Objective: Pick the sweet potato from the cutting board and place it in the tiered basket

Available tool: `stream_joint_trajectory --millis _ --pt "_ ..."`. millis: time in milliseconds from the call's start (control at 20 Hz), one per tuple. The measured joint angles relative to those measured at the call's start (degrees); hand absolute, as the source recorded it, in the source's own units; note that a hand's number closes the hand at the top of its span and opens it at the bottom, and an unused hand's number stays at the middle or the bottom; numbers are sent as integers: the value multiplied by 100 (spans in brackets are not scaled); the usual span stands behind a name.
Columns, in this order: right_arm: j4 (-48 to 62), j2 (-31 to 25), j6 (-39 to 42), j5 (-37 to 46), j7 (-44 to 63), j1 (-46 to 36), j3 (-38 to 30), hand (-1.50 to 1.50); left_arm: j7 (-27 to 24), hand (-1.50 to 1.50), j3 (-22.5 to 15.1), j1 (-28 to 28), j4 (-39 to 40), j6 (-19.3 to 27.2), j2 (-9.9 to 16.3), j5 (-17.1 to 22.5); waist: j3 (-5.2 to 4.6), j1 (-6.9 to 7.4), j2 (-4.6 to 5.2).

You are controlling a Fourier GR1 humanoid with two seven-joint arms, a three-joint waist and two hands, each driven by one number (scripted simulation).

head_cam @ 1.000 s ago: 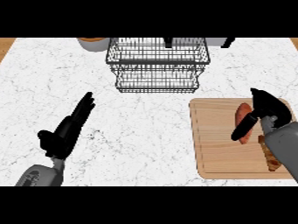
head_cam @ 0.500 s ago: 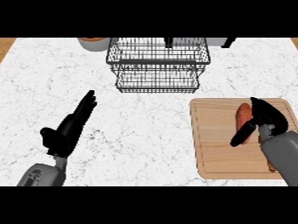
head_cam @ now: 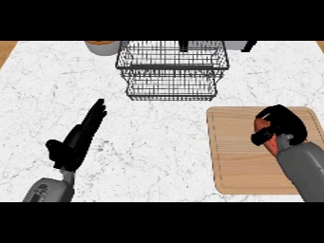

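White marbled counter [head_cam: 164, 142] fills the frame, wood strips at far left and right edges. On it: wire tiered basket [head_cam: 171, 71] top center, wooden cutting board [head_cam: 242, 156] lower right, a round bowl [head_cam: 102, 46] upper left, partly cut off.

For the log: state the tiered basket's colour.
Black wire tiered basket, clearest in the head view.

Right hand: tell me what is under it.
The right hand curls over the sweet potato, of which only an orange-red strip shows, on the cutting board. The rest is covered.
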Motion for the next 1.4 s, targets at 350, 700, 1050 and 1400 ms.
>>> stream_joint_trajectory --millis 350,700,1050,1400 --pt "62 40 51 441 -672 49 -243 150 68 0 151 6 -52 -120 -107 -162 2 5 3" --pt "403 -1306 502 397 -3444 71 -258 150 123 0 162 4 -98 -146 -108 -176 12 32 24" --pt "871 -1609 80 177 -5027 -146 -856 150 99 0 253 63 -126 -226 -52 -185 6 14 5" --pt "-19 -1404 489 -1061 -5235 -565 -1686 150 115 0 292 -19 -18 -155 -143 -230 0 -74 -26"
